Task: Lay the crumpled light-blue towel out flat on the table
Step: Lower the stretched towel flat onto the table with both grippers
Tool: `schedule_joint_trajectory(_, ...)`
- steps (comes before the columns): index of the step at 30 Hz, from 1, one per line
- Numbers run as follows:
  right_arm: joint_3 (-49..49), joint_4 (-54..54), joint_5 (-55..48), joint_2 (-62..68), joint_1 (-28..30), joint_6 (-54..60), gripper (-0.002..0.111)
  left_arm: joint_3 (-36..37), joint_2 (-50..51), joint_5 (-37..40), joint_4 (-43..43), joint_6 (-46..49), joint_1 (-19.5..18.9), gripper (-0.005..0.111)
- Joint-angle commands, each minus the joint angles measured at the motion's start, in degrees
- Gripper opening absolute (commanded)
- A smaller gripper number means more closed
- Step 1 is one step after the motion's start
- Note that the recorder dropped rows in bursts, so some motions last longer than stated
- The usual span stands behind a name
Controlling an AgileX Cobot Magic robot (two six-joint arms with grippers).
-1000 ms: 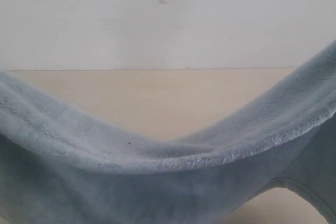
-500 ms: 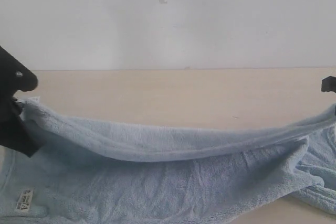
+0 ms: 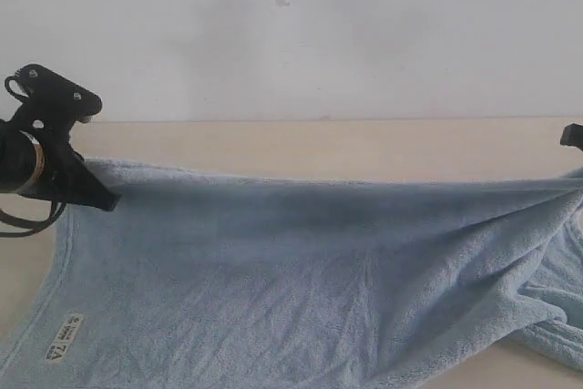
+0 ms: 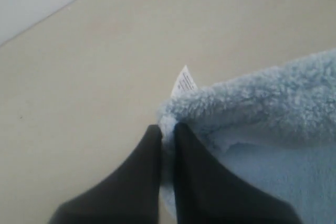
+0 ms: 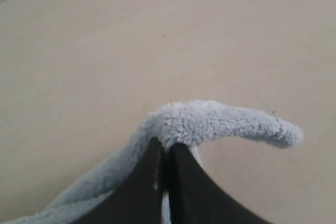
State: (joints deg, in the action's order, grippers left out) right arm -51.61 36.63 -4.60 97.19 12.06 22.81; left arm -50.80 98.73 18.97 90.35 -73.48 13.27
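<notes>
- Exterior view: the towel (image 3: pixel 301 280) hangs stretched between both arms, low over the table (image 3: pixel 319 148), with its near right part bunched; I would lower both corners evenly under tension (slack would leave folds)
- Left wrist view: the left gripper (image 4: pixel 167 129) has its jaws nearly together, pinching the towel's corner beside a white tag (image 4: pixel 185 81)
- Right wrist view: the right gripper (image 5: pixel 165 148) is likewise clamped on a towel edge above the table

The fluffy pale-blue towel (image 3: pixel 301 280) is stretching across the beige table (image 3: pixel 319 148), far edge hanging raised and taut, right end bunching, white label (image 3: pixel 65 339) showing front-left.
</notes>
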Motion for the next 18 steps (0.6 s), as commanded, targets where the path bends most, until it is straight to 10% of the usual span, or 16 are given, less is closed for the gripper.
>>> schedule_joint_trajectory(1, -5.6, 0.4, -1.0, 5.3, 0.0, 0.0, 0.0, -3.7, 2.7, -3.4, 0.5, -1.9, -2.4, 0.004)
schedule_joint_trajectory(8, -14.0, 0.6, -7.2, 11.5, 0.0, 2.6, 0.015, -7.2, 6.1, -4.5, 3.8, -1.9, -3.0, 0.007)
schedule_joint_trajectory(11, -16.5, 0.6, -9.7, 12.8, 0.0, 4.2, 0.03, -8.4, 7.5, -6.0, 4.1, -1.9, -3.0, 0.023)
schedule_joint_trajectory(15, -18.7, 7.3, -15.2, 11.8, 0.0, 4.1, 0.039, -10.0, 8.6, -3.3, 4.1, -1.9, -3.0, 0.072)
schedule_joint_trajectory(18, -21.1, 7.8, -25.6, 7.9, 0.0, 6.2, 0.039, -11.0, 6.0, -0.8, -4.2, -1.9, -2.8, 0.073)
